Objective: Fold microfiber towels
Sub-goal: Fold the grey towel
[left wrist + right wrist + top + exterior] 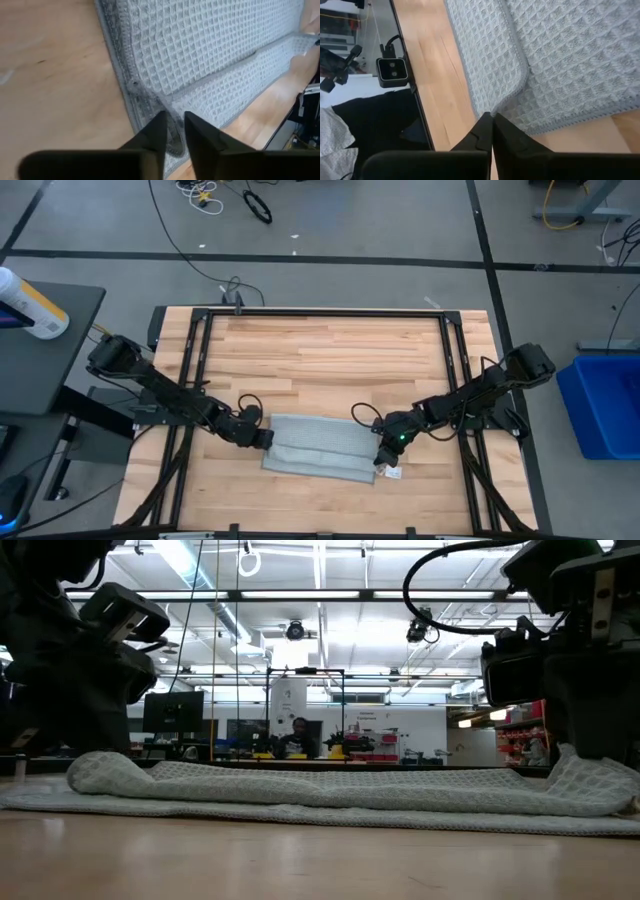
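The light grey-blue microfiber towel [320, 445] lies folded in a long strip on the wooden table [330, 350], near its front edge. A small white tag [392, 473] shows at its right near corner. My left gripper [265, 438] is at the towel's left end, its fingers nearly together with cloth between them [173, 125]. My right gripper [380, 455] is at the towel's right end, shut with its fingertips on the cloth [492, 117]. In the low view the towel [320, 790] lies flat in the middle and rises at both ends. My left gripper pinches a raised ridge of cloth at the towel's left end [167, 112] between its two fingers, slanting down from the table's left. One layer or several, I cannot tell. The rest of the towel lies on the table. My right gripper pinches the towel's right end where the hemmed edges run together [496, 109], at the free ends of its fingers. It comes slanting down from the table's right. How many layers it has cannot be told. That end [585, 775] rises a little; the rest lies flat.
Black frame rails [195, 370] run along the table's left and right sides and far edge. Bare wood lies beyond the towel toward the far edge. A blue bin [605, 405] stands off the table on the right, and a dark side table [40, 350] with a bottle on the left.
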Tool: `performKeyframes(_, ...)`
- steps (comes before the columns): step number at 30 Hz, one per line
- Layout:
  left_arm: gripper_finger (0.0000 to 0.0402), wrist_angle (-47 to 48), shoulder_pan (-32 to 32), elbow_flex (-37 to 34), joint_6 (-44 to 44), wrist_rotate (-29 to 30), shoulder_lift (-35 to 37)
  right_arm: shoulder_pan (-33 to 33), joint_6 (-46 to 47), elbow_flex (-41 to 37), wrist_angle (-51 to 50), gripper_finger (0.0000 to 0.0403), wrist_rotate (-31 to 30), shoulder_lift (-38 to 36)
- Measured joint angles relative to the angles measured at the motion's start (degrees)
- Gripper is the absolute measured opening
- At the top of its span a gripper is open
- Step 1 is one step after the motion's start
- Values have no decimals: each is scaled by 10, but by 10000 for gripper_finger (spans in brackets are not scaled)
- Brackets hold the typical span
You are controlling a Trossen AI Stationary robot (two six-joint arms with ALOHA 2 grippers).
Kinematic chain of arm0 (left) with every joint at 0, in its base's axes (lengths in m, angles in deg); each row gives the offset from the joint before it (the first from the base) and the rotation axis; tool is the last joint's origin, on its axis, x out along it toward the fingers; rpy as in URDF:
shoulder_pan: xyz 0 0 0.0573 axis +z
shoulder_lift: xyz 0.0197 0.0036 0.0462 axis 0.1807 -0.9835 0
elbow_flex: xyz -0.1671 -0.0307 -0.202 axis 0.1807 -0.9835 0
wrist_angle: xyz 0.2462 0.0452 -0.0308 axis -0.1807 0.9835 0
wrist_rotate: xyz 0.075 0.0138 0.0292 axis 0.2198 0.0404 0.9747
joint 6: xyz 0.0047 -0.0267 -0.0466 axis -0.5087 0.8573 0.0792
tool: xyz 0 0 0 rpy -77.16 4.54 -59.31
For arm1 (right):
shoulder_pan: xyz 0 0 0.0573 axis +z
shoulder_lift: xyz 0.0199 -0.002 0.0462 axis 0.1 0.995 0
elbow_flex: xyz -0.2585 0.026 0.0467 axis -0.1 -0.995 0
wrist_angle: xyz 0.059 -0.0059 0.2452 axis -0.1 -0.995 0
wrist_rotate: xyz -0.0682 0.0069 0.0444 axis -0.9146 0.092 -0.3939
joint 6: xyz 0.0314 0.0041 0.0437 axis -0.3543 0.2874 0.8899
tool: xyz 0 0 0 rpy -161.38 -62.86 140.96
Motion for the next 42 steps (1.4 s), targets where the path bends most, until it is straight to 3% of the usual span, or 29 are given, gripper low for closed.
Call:
performKeyframes(4, 9, 1, 0, 0, -6, 4, 0, 3, 0, 0, 0, 4, 0, 0)
performKeyframes(27, 1, -23, -4, 0, -76, 7, 27, 37, -35, 30, -10, 0, -28, 0)
performKeyframes(42, 1, 25, -92, 0, -56, -7, 67, 55, -101, 115, -183, 0, -21, 0)
